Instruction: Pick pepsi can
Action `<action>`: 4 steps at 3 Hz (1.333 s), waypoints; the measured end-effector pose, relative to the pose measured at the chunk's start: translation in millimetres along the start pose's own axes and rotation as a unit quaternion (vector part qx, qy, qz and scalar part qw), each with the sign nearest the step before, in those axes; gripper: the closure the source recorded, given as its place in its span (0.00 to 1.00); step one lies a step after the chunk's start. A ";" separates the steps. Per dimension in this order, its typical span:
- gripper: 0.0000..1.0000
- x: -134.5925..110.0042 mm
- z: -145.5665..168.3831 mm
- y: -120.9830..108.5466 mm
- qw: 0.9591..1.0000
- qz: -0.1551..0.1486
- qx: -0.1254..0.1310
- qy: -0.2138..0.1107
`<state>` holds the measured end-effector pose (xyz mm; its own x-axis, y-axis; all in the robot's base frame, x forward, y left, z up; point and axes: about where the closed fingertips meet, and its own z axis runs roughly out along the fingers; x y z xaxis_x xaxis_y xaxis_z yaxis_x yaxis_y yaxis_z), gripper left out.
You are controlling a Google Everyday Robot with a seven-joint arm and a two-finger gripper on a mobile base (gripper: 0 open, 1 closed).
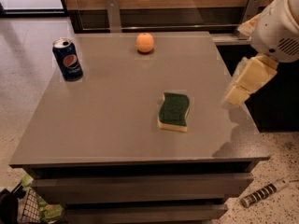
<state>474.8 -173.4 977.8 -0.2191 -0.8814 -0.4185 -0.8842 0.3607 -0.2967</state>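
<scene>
The pepsi can (67, 59), dark blue with a silver top and a round red-white-blue logo, stands upright near the far left corner of the grey table (107, 120). My gripper (236, 94), cream coloured on a white arm (280, 27), hangs over the table's right edge, pointing down and to the left. It is far to the right of the can, with nothing seen in it.
An orange (145, 42) sits at the far middle of the table. A green and yellow sponge (174, 111) lies right of centre, near the gripper. A wood and glass wall with metal posts (112, 13) runs behind. A tool handle (263, 192) lies on the floor at lower right.
</scene>
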 end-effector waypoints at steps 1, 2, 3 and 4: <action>0.00 -26.2 30.8 8.1 0.996 0.042 -0.002 -0.084; 0.00 -75.2 55.3 11.5 0.980 0.060 -0.007 -0.192; 0.00 -127.4 66.9 -4.6 0.956 0.061 0.016 -0.286; 0.00 -167.3 70.2 -33.1 0.933 0.066 0.059 -0.350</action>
<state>569.7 -16.4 997.4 0.0372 -0.4277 -0.9031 -0.8076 0.5194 -0.2792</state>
